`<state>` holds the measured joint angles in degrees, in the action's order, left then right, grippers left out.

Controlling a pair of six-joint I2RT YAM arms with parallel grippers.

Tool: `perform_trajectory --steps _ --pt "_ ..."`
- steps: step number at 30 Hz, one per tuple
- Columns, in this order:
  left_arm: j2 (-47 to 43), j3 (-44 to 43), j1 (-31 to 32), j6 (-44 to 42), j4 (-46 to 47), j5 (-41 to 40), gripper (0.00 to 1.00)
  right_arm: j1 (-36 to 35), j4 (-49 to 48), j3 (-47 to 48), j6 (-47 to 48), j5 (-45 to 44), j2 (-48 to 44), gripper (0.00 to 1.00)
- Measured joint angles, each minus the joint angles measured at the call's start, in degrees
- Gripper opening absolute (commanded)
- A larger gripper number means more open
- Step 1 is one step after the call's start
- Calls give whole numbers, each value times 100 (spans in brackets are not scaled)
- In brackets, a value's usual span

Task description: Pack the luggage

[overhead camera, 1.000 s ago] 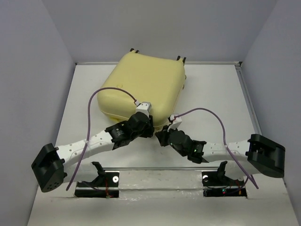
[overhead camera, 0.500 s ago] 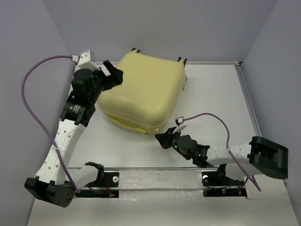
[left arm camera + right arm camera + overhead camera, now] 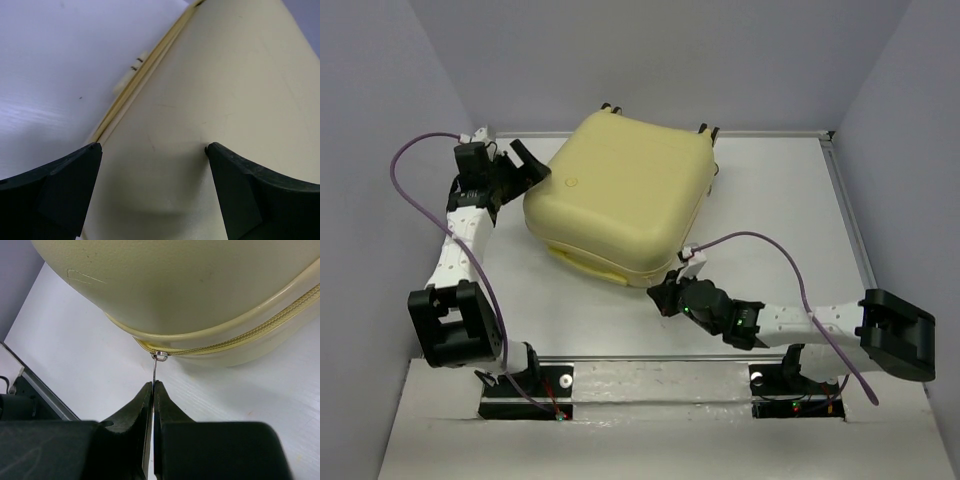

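Observation:
The luggage (image 3: 620, 190), a pale-yellow hard-shell suitcase, lies with its lid down at the back middle of the table. At its near corner my right gripper (image 3: 658, 298) is shut on the thin metal zipper pull (image 3: 156, 371), which hangs from the slider on the yellow zip band. My left gripper (image 3: 532, 166) stands open at the case's left side, its black fingers (image 3: 65, 185) spread over the smooth shell (image 3: 210, 100) with nothing between them. The seam and a small cream latch tab (image 3: 131, 75) show beside the left finger.
White table (image 3: 790, 200) with grey walls on three sides and a raised rim at the back and right. Small black wheels (image 3: 705, 127) stick out at the case's far edge. A metal rail (image 3: 650, 375) with the arm bases runs along the near edge.
My left arm swung from the case's near edge out to its left side, and its gripper opened wide. The right gripper stayed shut at the near corner.

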<state>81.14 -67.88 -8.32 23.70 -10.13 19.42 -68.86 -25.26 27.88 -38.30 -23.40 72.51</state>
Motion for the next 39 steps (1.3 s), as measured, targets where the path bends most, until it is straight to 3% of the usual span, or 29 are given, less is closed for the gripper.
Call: perform_trajectory --steps 4,9,15,19,23,25,26,29,32,33,39 --pt "264 160 -15 181 651 933 99 -20 282 208 118 2 85 7" --pt "459 675 -13 313 1937 1421 96 -22 566 522 234 -22 334 7" --pt "271 1589 157 706 3617 1189 92 -46 1196 1331 476 -125 1093 7" --pt "160 2138 188 1023 4647 855 90 -317 1786 2208 796 -658 1788 7" --pt "-103 2448 245 1169 4857 817 90 -459 1875 3305 1419 -721 2680 7" --pt "-267 2503 319 1132 4662 802 90 -437 1882 3209 1596 -590 2566 33" --pt "-343 2494 372 1108 4487 776 90 -424 1919 3088 1635 -413 2420 40" --pt "-581 2476 568 1075 3947 782 90 -466 1836 2612 1574 251 1700 46" --pt "-780 2479 780 1093 3532 861 90 -326 1742 1814 1377 946 525 65" --pt "-844 2490 859 1119 3392 907 90 -157 1742 1569 1340 1113 146 76" --pt "-1255 2601 1143 1147 2817 1034 91 584 2612 1178 1191 1331 -1346 99"
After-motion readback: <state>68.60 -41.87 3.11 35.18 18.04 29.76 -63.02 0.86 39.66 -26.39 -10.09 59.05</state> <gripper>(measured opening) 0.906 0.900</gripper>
